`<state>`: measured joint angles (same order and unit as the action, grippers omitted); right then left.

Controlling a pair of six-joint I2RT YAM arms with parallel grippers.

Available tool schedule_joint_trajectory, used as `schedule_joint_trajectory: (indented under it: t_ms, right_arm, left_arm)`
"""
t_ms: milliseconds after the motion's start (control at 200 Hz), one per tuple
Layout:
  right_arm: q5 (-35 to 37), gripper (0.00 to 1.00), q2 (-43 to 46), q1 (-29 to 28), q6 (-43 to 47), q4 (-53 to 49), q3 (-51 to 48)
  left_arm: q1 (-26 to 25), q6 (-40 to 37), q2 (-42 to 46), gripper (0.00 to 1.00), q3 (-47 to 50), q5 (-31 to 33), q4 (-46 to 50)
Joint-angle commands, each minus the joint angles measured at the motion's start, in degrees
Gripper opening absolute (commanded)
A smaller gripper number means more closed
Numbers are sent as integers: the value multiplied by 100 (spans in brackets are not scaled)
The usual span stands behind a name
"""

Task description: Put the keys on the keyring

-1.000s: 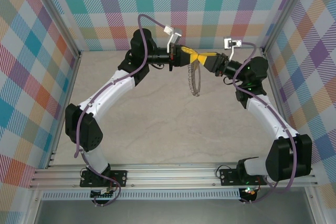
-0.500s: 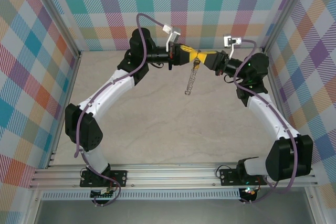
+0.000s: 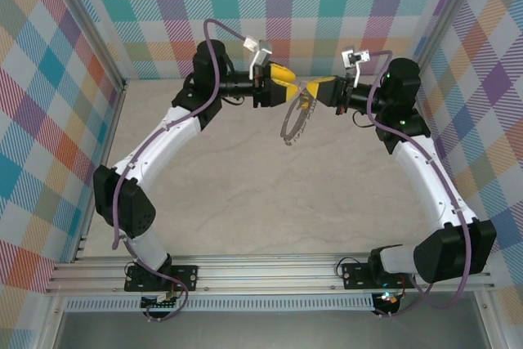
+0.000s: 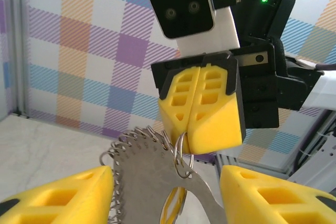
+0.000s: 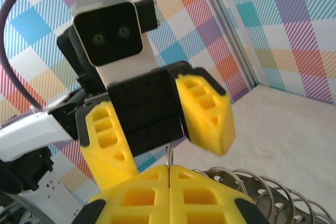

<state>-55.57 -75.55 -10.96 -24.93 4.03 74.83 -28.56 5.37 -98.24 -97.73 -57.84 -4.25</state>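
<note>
Whereas the two grippers were pressed tip to tip a second ago, the left gripper [image 3: 288, 85] has now been drawn back and its jaws are spread wide, with nothing held between them. The keyring [image 4: 123, 148] is left to the right gripper [image 3: 312, 90] alone. Its jaws are closed tight on a thin wire ring at the top of the keyring, as is seen in both wrist views. Only the left wrist has been shifted a little, mostly sideways. The chain, which hung as a narrow strand half a second ago, is now spread into an open loop dangling above the table [image 3: 245, 202], touching nothing.

A handover or a threading attempt is judged to have just ended. Whether the key has been got onto the ring cannot be told. A yellow patch [image 4: 172, 211] is glimpsed low in the left wrist view behind the hanging metal and may be the key's head, but it is too blurred to be named with certainty.

Checked walls enclose the cell, and a purple cable [image 3: 214, 38] is looped above the left wrist. No object is seen on the table beneath the loop. The hindrances are judged to be the loop's floppiness and the closeness of the two grippers. The pinched stretch of ring is also covered by the right jaws.
</note>
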Motion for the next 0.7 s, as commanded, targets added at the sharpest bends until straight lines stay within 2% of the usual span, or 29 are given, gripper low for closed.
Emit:
schedule_joint_trajectory:
  t_ms: [0,120,390,700]
  right_arm:
    - [-265,0,72,-29,688,-704,302]
    - [-383,0,17,-31,861,-961,413]
    - [-733,0,-142,-46,964,-1191,601]
    - [-881,0,-218,-143,1252,-1558,753]
  left_arm:
    - [77,-468,340,58,-27,-43,410]
    - [74,-832,260,58,-274,-148,997]
    - [-41,-1402,-125,50,-896,-466,2157]
    - [-229,-1561,-424,48,-1265,-535,2513]
